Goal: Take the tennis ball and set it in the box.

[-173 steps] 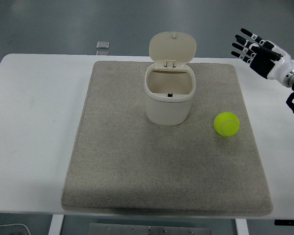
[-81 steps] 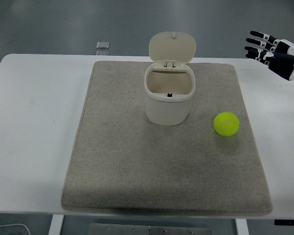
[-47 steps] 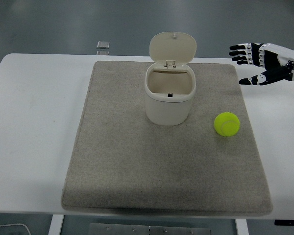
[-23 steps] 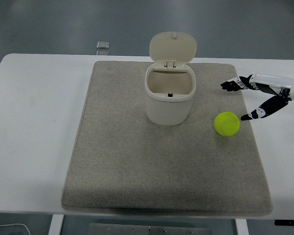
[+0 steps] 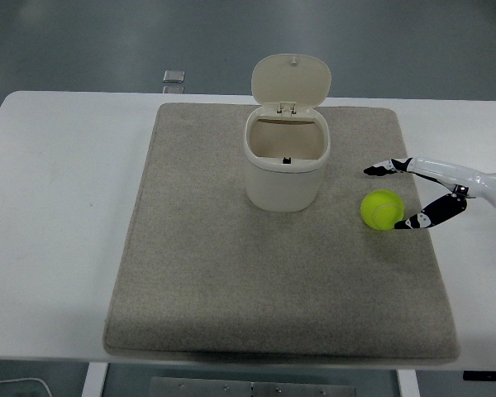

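A yellow-green tennis ball (image 5: pixel 382 209) lies on the grey mat (image 5: pixel 215 273), right of the box. The box is a cream bin (image 5: pixel 286 168) with its hinged lid (image 5: pixel 290 80) standing open, at the mat's far middle. My right hand (image 5: pixel 394 197) comes in from the right edge, low over the mat, fingers spread open around the ball: the fingers (image 5: pixel 384 169) lie just beyond it and the thumb on its near right side. It holds nothing. The left arm is out of view.
The mat covers most of the white table (image 5: pixel 58 207). A small grey square object (image 5: pixel 174 77) lies just past the table's far edge, at the upper left.
My right hand has come down from the upper right to the ball and now brackets it with open fingers. The ball and bin have not moved.
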Controlling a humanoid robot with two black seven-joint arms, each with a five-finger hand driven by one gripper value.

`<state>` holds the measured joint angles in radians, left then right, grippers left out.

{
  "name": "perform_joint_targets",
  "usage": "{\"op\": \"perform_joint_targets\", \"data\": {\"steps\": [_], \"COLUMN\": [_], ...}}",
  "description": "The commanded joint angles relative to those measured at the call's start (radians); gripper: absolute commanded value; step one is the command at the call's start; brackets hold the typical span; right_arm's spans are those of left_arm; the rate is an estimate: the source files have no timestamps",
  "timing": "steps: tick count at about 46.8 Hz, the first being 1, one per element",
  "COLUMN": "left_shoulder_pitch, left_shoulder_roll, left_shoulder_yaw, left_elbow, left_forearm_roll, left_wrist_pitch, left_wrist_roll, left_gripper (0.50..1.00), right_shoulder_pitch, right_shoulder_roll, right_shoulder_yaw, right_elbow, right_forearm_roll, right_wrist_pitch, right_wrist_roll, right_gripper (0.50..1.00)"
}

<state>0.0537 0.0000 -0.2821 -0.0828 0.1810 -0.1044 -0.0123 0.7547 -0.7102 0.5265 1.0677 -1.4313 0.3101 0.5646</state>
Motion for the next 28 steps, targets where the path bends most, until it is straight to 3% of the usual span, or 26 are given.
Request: {"op": "perform_joint_targets", "data": {"steps": [1, 7, 13, 28], "left_shoulder_pitch": [0.000, 0.000, 0.000, 0.000], "left_shoulder_roll": [0.000, 0.000, 0.000, 0.000], "left_shoulder_yaw": [0.001, 0.000, 0.000, 0.001], "left_elbow": [0.000, 0.000, 0.000, 0.000], "left_forearm_roll": [0.000, 0.000, 0.000, 0.000], "left_wrist_pitch": [0.000, 0.000, 0.000, 0.000], "left_wrist_roll": [0.000, 0.000, 0.000, 0.000], "left_gripper": [0.992, 0.992, 0.992, 0.992], "right_shoulder_pitch": [-0.008, -0.015, -0.021, -0.028], "right_shoulder_roll": [0.003, 0.003, 0.003, 0.012], "right_shoulder_yaw": [-0.008, -0.008, -0.013, -0.013], "right_elbow": [0.000, 0.000, 0.000, -0.002], "right_forearm_roll": [0.000, -0.001, -0.001, -0.005], "right_wrist_pitch": [-0.017, -0.037, -0.045, -0.049], "right_wrist_roll": [0.000, 0.000, 0.000, 0.000], "right_gripper": [0.919, 0.911, 0.868, 0.860]}}
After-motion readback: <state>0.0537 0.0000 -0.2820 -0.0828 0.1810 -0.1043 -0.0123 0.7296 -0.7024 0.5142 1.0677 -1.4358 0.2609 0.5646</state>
